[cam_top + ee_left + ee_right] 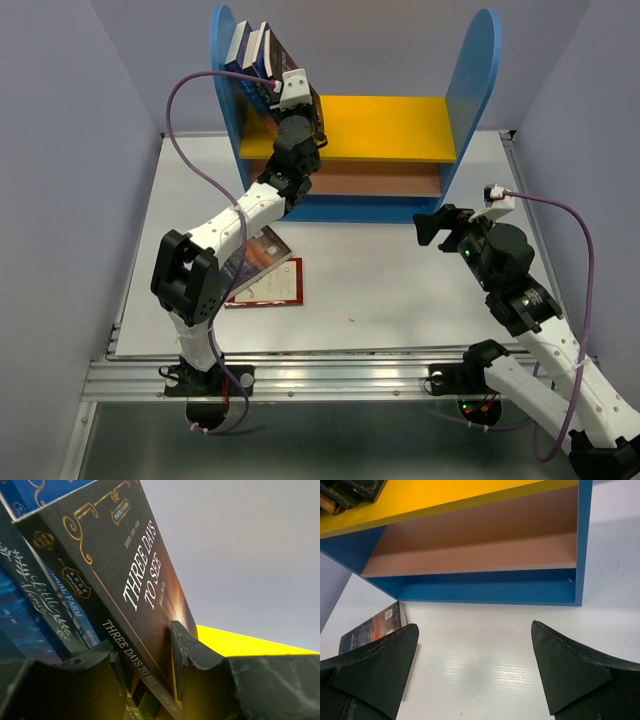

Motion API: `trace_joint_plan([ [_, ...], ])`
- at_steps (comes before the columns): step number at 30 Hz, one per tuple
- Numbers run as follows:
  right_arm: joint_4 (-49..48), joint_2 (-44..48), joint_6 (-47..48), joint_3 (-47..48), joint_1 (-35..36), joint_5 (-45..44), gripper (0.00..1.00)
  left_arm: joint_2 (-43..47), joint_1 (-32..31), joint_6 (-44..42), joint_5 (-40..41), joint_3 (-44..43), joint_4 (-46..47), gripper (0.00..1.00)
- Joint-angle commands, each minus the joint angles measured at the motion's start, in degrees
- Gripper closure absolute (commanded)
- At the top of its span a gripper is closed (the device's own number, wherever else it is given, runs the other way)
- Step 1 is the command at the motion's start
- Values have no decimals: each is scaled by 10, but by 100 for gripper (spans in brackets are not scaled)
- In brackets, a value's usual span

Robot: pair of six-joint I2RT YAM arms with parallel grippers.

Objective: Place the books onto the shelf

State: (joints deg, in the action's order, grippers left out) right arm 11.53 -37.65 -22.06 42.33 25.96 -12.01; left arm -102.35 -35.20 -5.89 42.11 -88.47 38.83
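Step in hand — placement of one book on the upper tier, judged to be at or near release.

Far left: a row of books [252,48] standing on the yellow upper board [390,125] of the shelf [478,90], leaning against the left side panel [222,40]. Outermost in the row, per the left wrist view: the dark volume [145,575] titled "Three Days to See", tilted against its neighbours.

Left end effector [144,637] raised to that row, one finger on each side of the dark volume's lower end, close against cover and spine. Narrow setting. Not discernible whether clamped on the volume or just clear of it.

Next move, left arm: open fully, check for an unaided lean on the neighbours, then back straight out from the row — no sideways sweep, to avoid tipping the leaning books over.

Centre-left, on the worktop [400,290]: two books not yet shelved, lying flat and overlapping. Apparently uppermost, the dark-covered book [262,248]; beneath it, the white book with a red border [272,285]. Both partly hidden by the left arm. Probable next pick: the upper one first.

Right: right end effector [475,627] spread wide, holding nothing, hovering over the worktop before the shelf's right end, well apart from every book.
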Motion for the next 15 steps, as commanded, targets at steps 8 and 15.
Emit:
trace_joint_plan([
  [8, -29, -6, -14, 2, 1, 15, 0, 54, 15, -11, 55, 8, 0, 74],
  [15, -29, -10, -11, 2, 1, 18, 0, 33, 16, -37, 61, -26, -4, 77],
])
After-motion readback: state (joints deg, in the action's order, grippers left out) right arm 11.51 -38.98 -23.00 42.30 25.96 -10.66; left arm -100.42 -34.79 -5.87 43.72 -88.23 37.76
